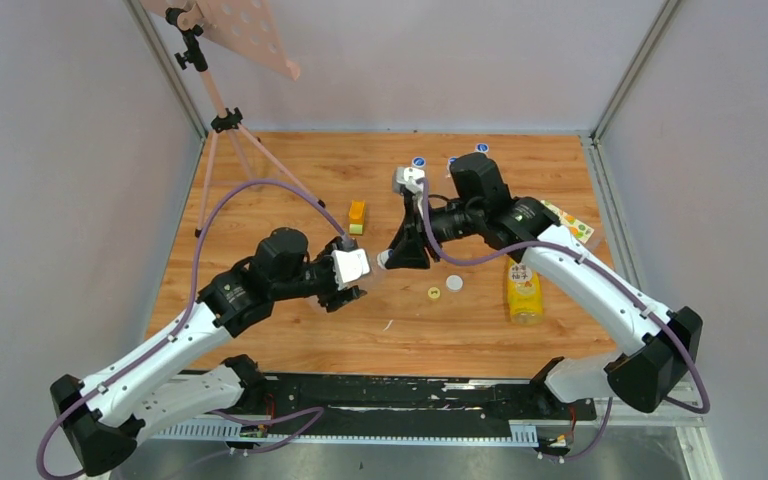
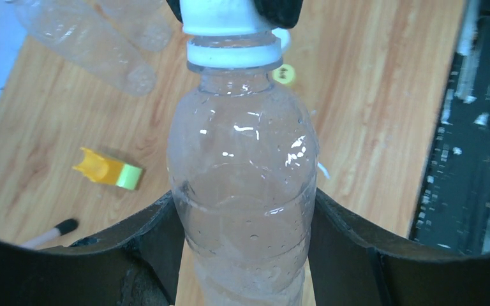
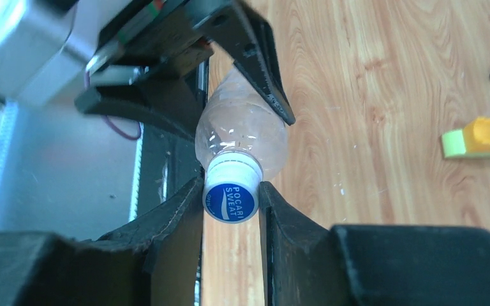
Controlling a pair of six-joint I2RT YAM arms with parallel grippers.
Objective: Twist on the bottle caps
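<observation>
My left gripper (image 2: pixel 244 213) is clamped around the lower body of the slim clear bottle (image 2: pixel 242 159), one finger pressed to each side, so the bottle points out from me toward my other arm. My right gripper (image 3: pixel 231 194) meets it at the mouth. Its two fingers are drawn in narrow on the blue cap (image 3: pixel 231 202), which sits on the bottle's neck just above the white collar ring (image 2: pixel 233 56), white lettering facing my right wrist camera; how far down the thread it sits I cannot tell. Seen from above, both grippers come together over the middle of the table (image 1: pixel 260 190), and my wrists hide most of the bottle between them. Just to the right, the yellow cap (image 1: pixel 434 293) and the white cap (image 1: pixel 454 283) lie loose on the wood, near each other but apart. Farther right the yellow bottle (image 1: pixel 525 292) lies on its side beside my right forearm, and the labelled bottle (image 1: pixel 572 224) shows partly behind that arm. The orange-and-green block (image 1: pixel 357 216) rests beyond my left gripper, and a tripod stand (image 1: pixel 225 120) stands at the far left corner
</observation>
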